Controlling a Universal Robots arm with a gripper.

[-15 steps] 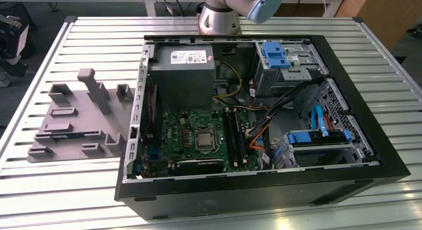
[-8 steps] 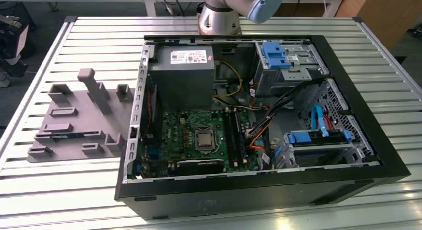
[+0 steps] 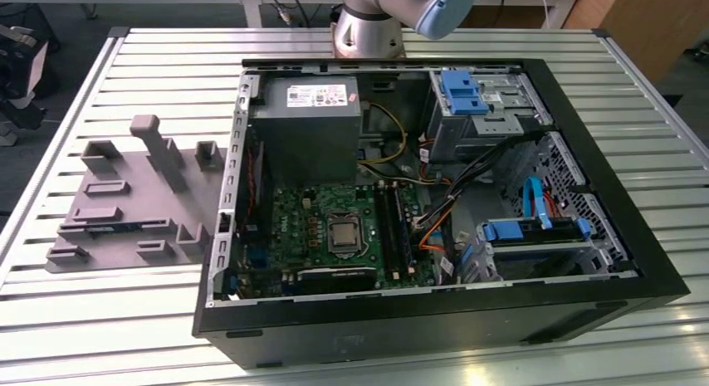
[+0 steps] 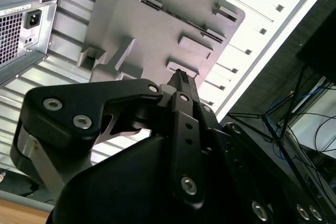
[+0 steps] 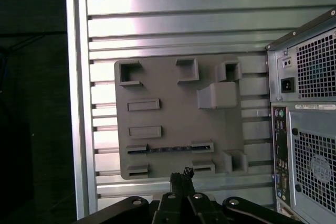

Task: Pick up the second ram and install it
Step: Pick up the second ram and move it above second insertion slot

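The second ram [image 5: 168, 149] stands on its edge as a thin dark green strip between two grey holder blocks on the grey holder plate [image 5: 173, 111]. In the exterior view the ram [image 3: 111, 228] sits on that plate [image 3: 122, 199] at the view's left, beside the open computer case [image 3: 443, 195]. The second wrist view has the ram [image 4: 181, 18] far beyond the fingertips. My gripper [image 5: 182, 173] hangs well above the table, just off the plate's edge nearest the ram, shut with nothing between its fingers. The gripper [image 4: 180, 77] also looks shut in the second wrist view.
Inside the case lie the motherboard [image 3: 332, 228] with long black slots [image 3: 390, 228], a grey power supply [image 3: 310, 124] and blue drive cages [image 3: 460, 91]. A tall grey post rises from the holder plate. The arm's base [image 3: 366, 29] stands behind the case on the slatted metal table [image 3: 166, 62].
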